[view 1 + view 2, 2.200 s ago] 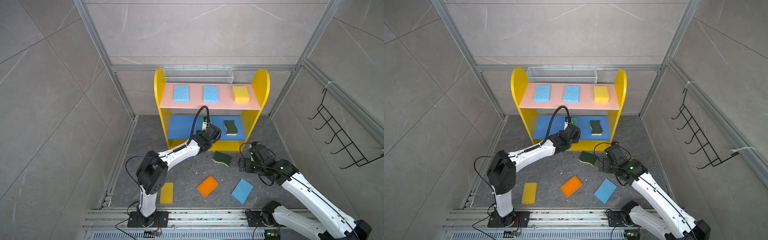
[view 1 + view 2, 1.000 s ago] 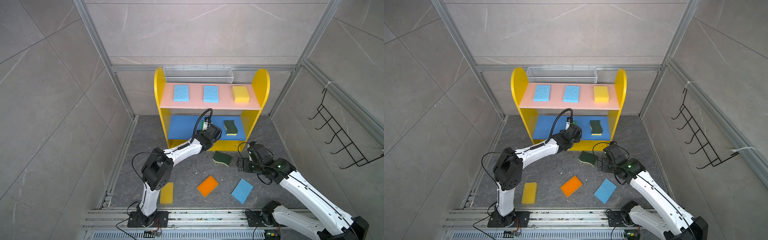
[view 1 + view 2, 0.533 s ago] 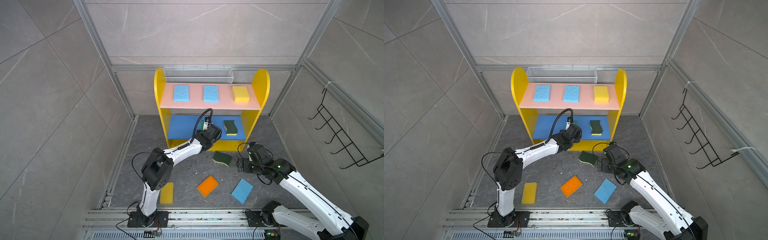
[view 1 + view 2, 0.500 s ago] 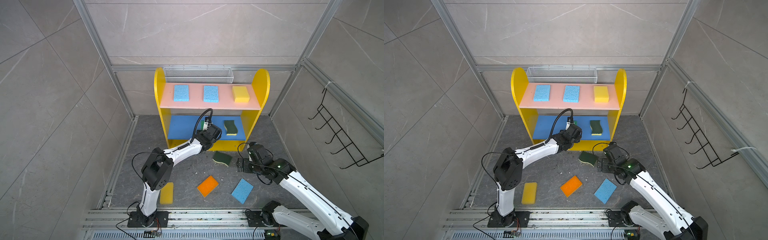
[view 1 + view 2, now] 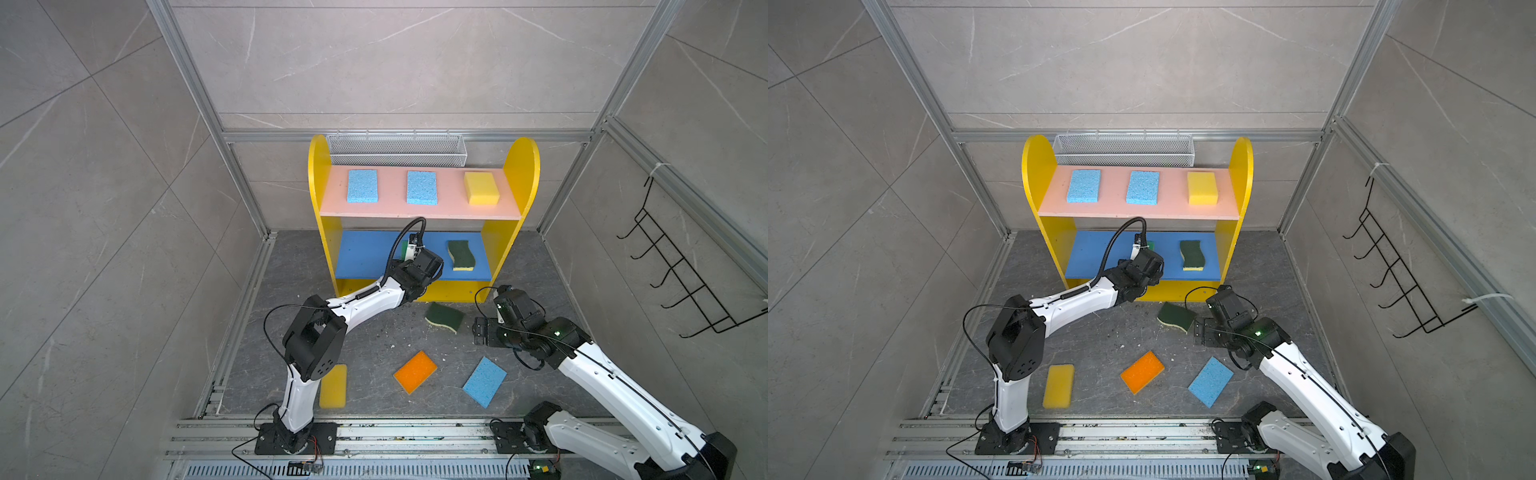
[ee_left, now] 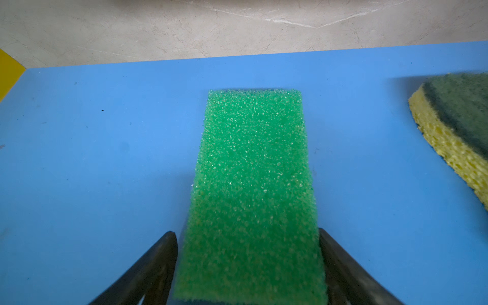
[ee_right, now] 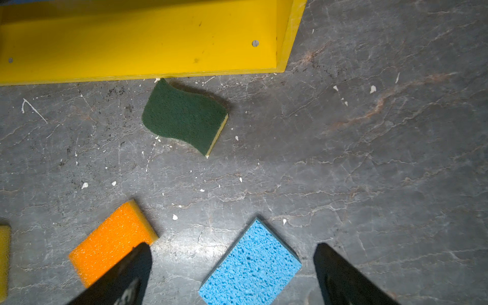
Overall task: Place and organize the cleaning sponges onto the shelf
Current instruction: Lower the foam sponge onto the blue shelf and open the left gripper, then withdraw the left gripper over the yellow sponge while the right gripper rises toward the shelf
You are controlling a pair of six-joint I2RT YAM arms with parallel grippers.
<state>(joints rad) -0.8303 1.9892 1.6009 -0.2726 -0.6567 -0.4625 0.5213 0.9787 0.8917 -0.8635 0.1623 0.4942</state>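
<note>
While the shelf [image 5: 525, 174] stands at the upper middle of both top views, its pink board [image 5: 453, 208] carries a row of three: a left blue sponge [image 5: 362, 185], a middle blue sponge [image 5: 422, 187] and a yellow sponge [image 5: 481, 188] at the right; the left claw [image 6: 245, 232] reaches in over the blue board [image 5: 361, 257] below, released, its fingers [image 6: 155, 264] standing either side of the green sponge [image 6: 253, 171], which lies flat on that board with a thin gap showing at one finger; right of it on the same board lies a wavy dark sponge [image 5: 460, 254]; the right claw [image 7: 231, 245] hangs spread wide, gripping nothing, over the floor [image 5: 374, 332] at the lower right; on the floor lie a second wavy sponge [image 5: 444, 316] just in front of the shelf's base, an orange sponge [image 5: 415, 371] at lower middle, a floor blue sponge [image 5: 484, 381] to its right and a floor yellow sponge [image 5: 333, 386] at lower left, all apart from one another.
</note>
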